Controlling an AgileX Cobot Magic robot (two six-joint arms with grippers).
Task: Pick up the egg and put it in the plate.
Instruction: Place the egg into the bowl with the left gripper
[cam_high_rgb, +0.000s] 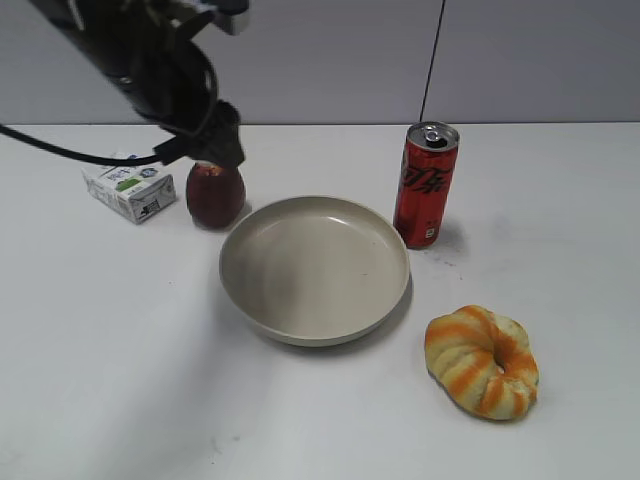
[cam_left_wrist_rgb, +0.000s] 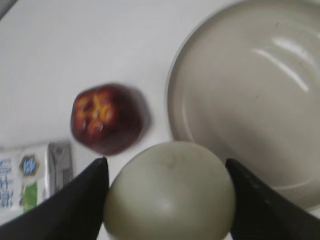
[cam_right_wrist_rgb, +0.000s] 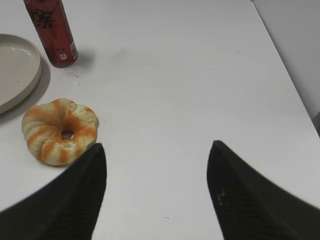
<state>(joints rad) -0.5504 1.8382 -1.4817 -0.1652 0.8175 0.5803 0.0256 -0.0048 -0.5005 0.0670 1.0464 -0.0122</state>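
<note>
The left gripper (cam_left_wrist_rgb: 167, 200) clamps the pale egg (cam_left_wrist_rgb: 170, 192) between both fingers – raised above the table, just left of the plate (cam_left_wrist_rgb: 240, 100), ready to carry it over – while the right gripper (cam_right_wrist_rgb: 157, 195) hangs open, empty.

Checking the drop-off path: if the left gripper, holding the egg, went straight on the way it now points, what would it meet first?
Probably bare table between the apple and the plate; the left gripper points down between them, though depth is unclear.

Egg (cam_left_wrist_rgb: 170, 192) pale greenish off-white. Plate (cam_high_rgb: 315, 268) plain matte beige. Apple (cam_high_rgb: 214, 193) dark red, yellow flecks. Can (cam_high_rgb: 425, 184) red, black lettering. Bread ring (cam_high_rgb: 482, 360) cream, orange stripes. Carton (cam_high_rgb: 129, 187) white, green and blue print. Table (cam_high_rgb: 120, 380) white.
</note>
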